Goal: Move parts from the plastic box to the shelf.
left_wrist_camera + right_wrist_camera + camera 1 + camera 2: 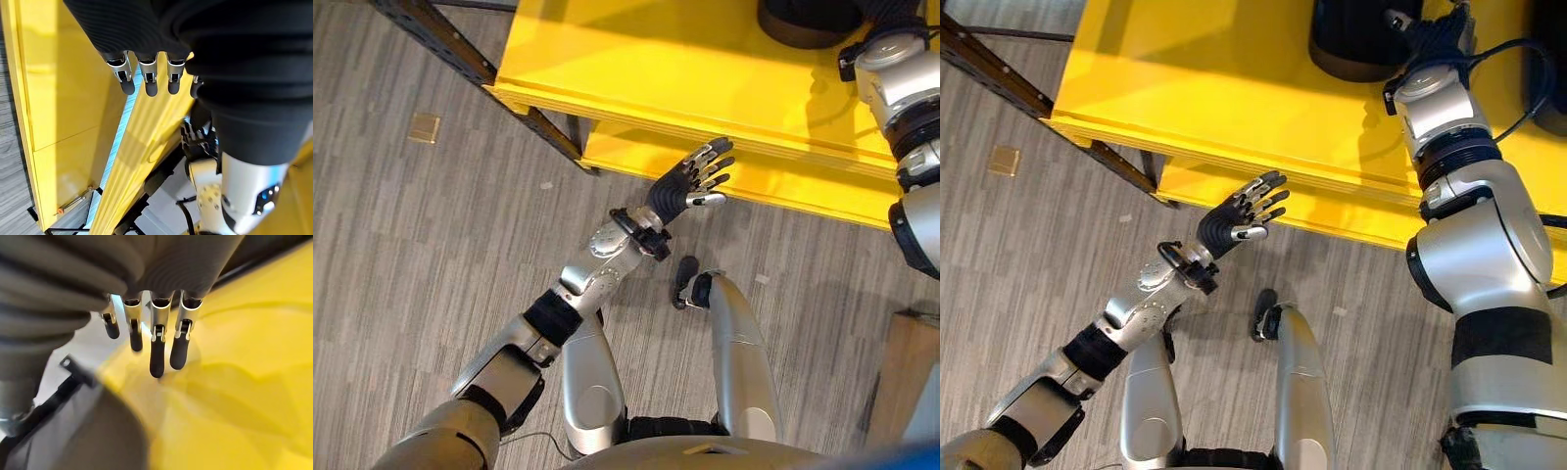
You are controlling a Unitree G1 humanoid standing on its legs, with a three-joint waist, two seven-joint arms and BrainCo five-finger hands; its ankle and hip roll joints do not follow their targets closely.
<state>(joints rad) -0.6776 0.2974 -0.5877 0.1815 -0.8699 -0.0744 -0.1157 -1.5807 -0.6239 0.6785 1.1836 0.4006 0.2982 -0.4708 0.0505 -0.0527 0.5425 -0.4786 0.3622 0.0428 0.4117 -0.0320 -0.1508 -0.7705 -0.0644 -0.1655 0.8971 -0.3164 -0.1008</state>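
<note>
Looks like some kind of workshop or warehouse-type storage space to me, not a home. You've got a bright yellow board shelf [705,69] with two levels sitting on a dark perforated metal rack frame [450,44], the bolt-together industrial kind, and its front edge runs across a grey wood-grain plank floor [431,245]. A dark round part [1356,39] sits at the shelf's back edge.

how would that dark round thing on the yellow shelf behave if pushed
The dark round thing looks wide and squat, so it would probably slide rather than tip. The yellow shelf looks smooth and glossy, so it may slide easily. Its weight can't be judged; only part shows by the right robot hand.
</note>
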